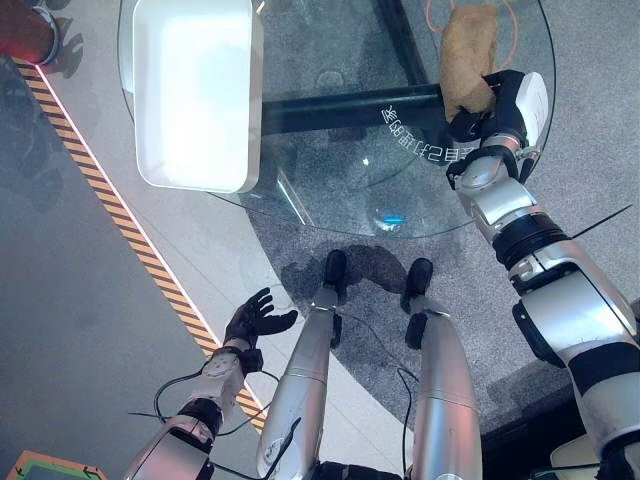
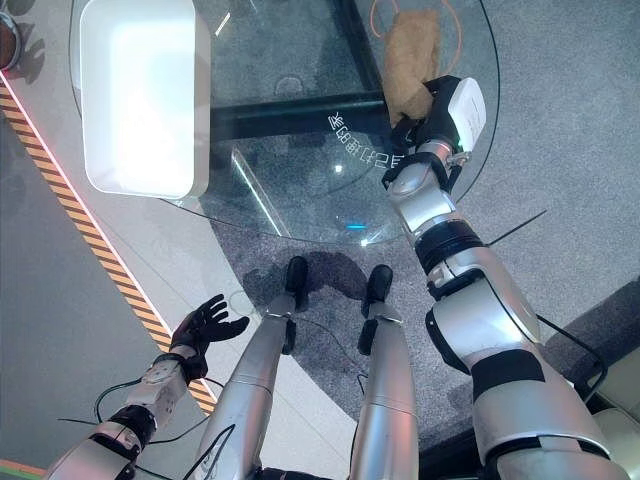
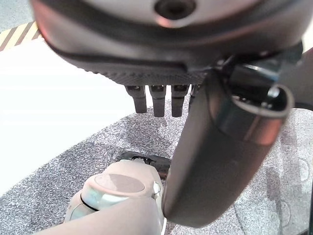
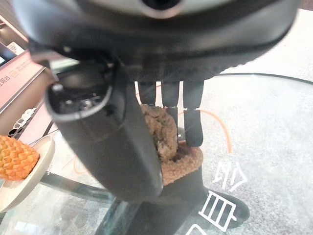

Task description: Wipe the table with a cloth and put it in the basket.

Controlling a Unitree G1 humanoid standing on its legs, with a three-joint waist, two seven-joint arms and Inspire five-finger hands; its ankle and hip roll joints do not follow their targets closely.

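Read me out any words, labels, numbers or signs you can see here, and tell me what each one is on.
Nothing can be quoted with confidence.
White print on the glass table, beside the right hand gripping the brown cloth: a row of characters, not legible.
White pictograms on the same glass, in the right wrist view: symbols, no words.
Lettering on a pinkish panel in the background: too blurred to read.

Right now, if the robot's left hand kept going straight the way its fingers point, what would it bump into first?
Probably nothing but the grey carpet floor. The left robot hand hangs open, low beside the glass table, with no object ahead of its fingers, though depth is hard to judge.
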